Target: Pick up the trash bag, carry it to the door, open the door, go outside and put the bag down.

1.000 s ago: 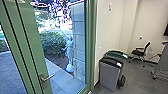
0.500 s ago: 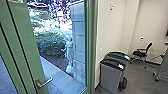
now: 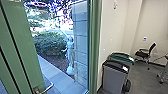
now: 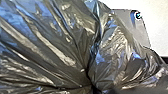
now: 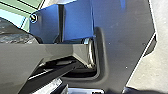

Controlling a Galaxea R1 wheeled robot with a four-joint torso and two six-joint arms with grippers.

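Observation:
The dark, shiny trash bag [image 4: 57, 42] shows large in the left wrist view, its creases drawn tightly together where my left gripper [image 4: 93, 87] is shut on it. Part of the trash bag [image 5: 15, 32] is also in the right wrist view, beside the robot's own plate and bar. How my right gripper stands cannot be made out. In the head view, the green-framed door [image 3: 18, 45] is close by at the left, its lever handle [image 3: 46, 88] low down. Whether the door stands ajar, I cannot tell.
Two grey bins, one with a black lid [image 3: 116, 66] and one with a green lid [image 3: 122, 57], stand right of the green frame [image 3: 94, 50]. Farther right is a black chair [image 3: 146, 53]. Outside are a paved strip [image 3: 60, 80], a bush [image 3: 48, 43] and a block wall [image 3: 80, 45].
The head camera has moved, so the whole scene has shifted. The handle now appears lower in view, while the bins and chair appear farther right.

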